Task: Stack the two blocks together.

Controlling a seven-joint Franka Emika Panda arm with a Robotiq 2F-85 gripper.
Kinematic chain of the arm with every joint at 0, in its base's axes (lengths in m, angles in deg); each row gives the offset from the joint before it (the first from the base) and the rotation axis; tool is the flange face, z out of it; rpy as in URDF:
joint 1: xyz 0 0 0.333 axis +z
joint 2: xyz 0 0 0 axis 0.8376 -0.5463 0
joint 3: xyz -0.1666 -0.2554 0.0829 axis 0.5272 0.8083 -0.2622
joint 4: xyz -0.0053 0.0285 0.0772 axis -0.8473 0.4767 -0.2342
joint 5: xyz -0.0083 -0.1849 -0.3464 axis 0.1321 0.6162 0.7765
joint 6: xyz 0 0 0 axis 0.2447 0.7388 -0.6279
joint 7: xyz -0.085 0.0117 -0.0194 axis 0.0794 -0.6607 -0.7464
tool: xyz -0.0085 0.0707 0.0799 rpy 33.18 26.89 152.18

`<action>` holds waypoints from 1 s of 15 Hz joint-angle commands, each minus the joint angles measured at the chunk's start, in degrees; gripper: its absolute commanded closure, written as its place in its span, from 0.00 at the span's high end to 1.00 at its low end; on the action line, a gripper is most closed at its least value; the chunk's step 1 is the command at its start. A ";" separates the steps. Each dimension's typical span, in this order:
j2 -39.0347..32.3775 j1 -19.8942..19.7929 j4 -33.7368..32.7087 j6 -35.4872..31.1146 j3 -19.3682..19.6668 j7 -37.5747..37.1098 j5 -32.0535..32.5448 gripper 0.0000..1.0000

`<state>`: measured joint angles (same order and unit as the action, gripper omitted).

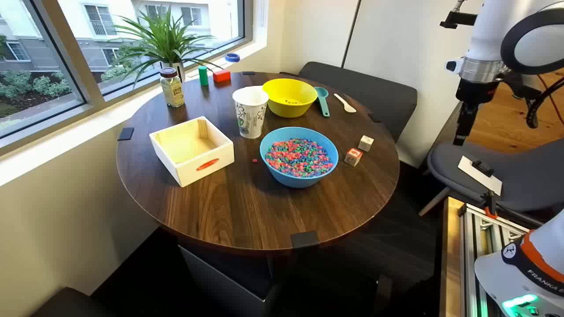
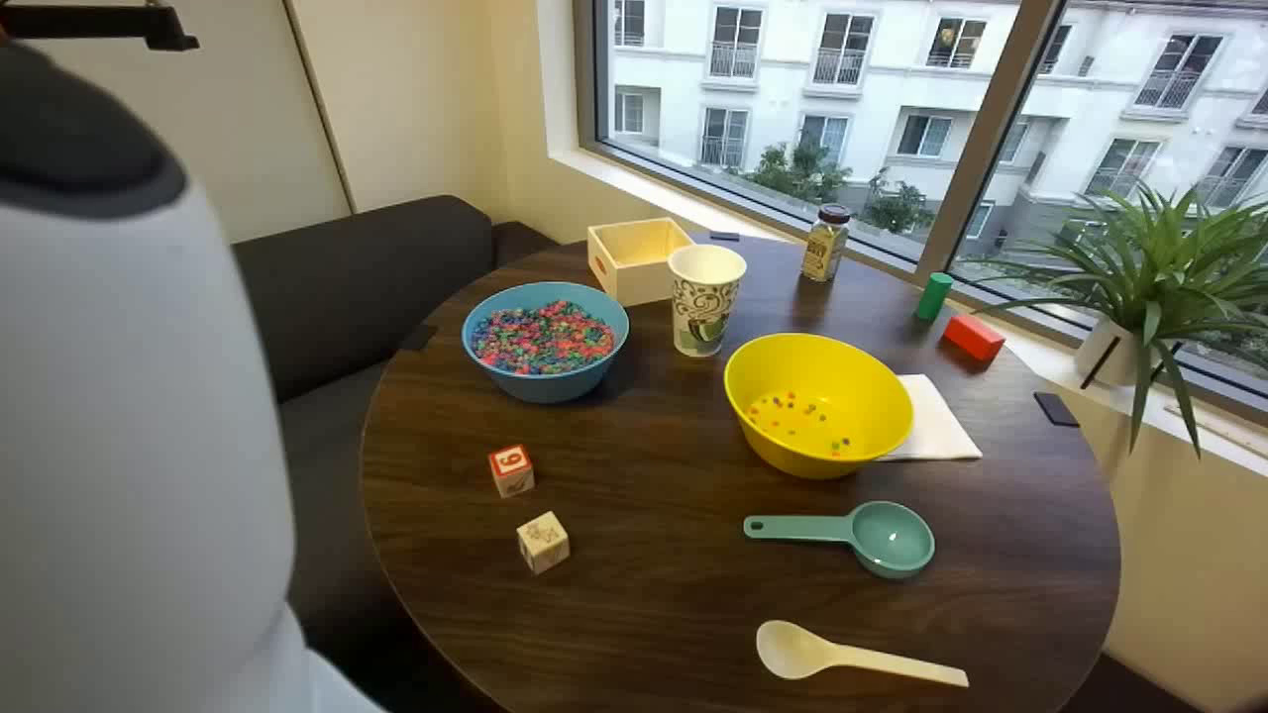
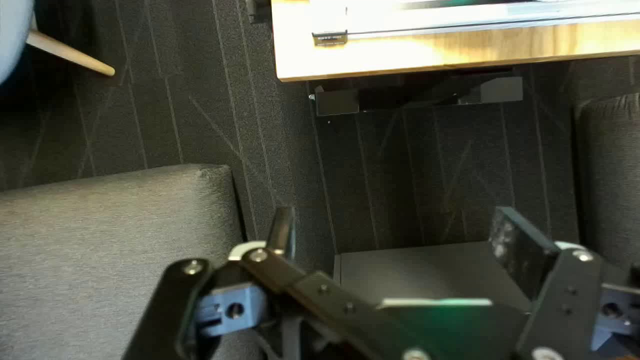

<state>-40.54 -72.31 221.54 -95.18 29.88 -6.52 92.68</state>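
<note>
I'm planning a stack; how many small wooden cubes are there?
2: a red-marked wooden cube near the blue round bowl, and a whitish wooden cube farther from that bowl. The white paper cup might hide others.

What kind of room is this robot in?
Probably a sitting nook, maybe in a home or an office; I can't tell which. It has a round wood-grain table, a dark padded bench and a big window.

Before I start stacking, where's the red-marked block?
In an exterior view, the red-marked block sits left of centre, between the blue bowl and the whitish block.
</note>
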 commanded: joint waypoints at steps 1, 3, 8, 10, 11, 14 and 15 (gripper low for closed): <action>0.06 0.24 -0.10 0.22 0.17 -0.10 0.06 1.00; 0.06 0.24 -0.10 0.22 0.17 -0.10 0.06 1.00; 0.06 0.24 -0.10 0.22 0.17 -0.10 0.06 1.00; 0.06 0.24 -0.10 0.22 0.17 -0.10 0.06 1.00; -0.02 0.52 -0.22 0.38 0.13 -0.28 -0.67 1.00; 1.48 2.71 -0.76 0.49 -1.45 -3.97 -7.30 1.00; 1.90 3.31 -0.94 0.20 -2.17 -5.00 -8.84 1.00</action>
<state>-40.31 -71.10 221.01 -95.18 29.34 -8.21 88.17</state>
